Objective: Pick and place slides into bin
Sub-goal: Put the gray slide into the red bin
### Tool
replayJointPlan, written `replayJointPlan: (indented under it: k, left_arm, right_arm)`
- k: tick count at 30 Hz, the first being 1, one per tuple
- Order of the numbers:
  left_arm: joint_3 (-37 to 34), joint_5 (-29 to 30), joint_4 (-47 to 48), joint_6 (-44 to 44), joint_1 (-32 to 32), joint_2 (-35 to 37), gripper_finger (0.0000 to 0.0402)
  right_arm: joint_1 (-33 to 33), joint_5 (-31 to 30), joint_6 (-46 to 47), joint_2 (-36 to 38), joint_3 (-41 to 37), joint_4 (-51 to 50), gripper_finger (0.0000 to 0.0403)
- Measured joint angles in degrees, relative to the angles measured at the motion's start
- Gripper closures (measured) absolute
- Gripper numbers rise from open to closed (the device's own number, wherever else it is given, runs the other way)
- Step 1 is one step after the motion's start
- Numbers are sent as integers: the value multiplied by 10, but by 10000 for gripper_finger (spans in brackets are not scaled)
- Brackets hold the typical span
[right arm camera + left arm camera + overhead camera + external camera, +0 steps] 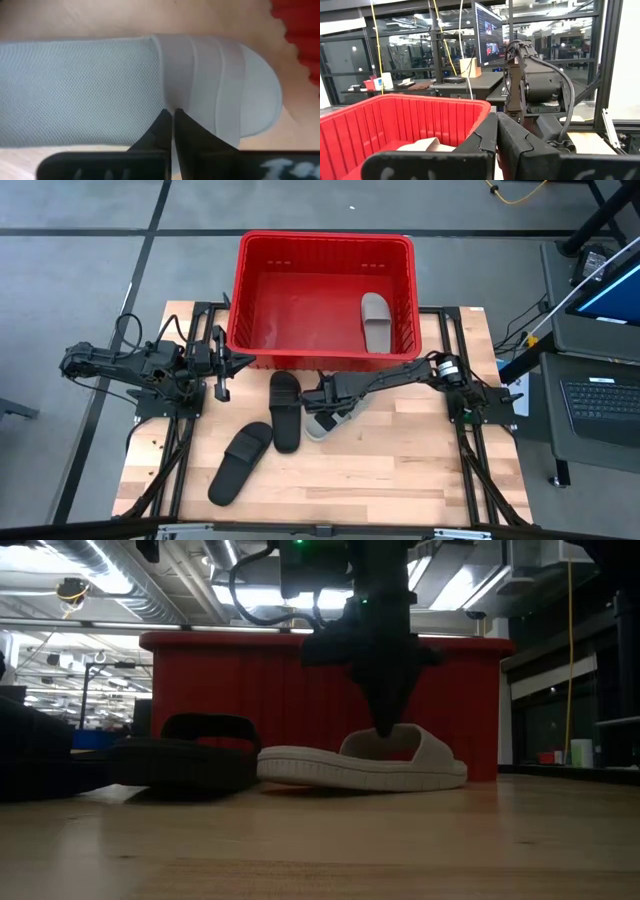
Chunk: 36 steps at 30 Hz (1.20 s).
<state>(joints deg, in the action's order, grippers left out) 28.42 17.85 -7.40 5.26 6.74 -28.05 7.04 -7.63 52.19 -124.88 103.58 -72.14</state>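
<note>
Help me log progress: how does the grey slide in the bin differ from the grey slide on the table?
The grey slide in the bin lies inside the red bin, untouched; the grey slide on the table sits on the wood outside it, with the right gripper shut on its strap edge. Both are light grey and sole-down.

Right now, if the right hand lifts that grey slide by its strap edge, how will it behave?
The grey slide looks light and foamy. Pinched at the strap by the right hand, it will probably hang tilted. The mesh footbed suggests little slipping.
</note>
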Motion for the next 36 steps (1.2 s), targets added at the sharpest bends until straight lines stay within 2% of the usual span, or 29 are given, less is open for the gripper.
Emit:
replayJointPlan:
  k: [8,21,36]
  left_arm:
    - [0,-26,0,0,0,0,398]
    - [0,-27,0,0,0,0,398]
    - [0,-26,15,0,0,0,396]
  right_arm:
    - [-11,1,-27,0,0,2,391]
    - [-12,-4,-30,0,1,37,397]
    - [39,-8,-50,-3,158,-35,397]
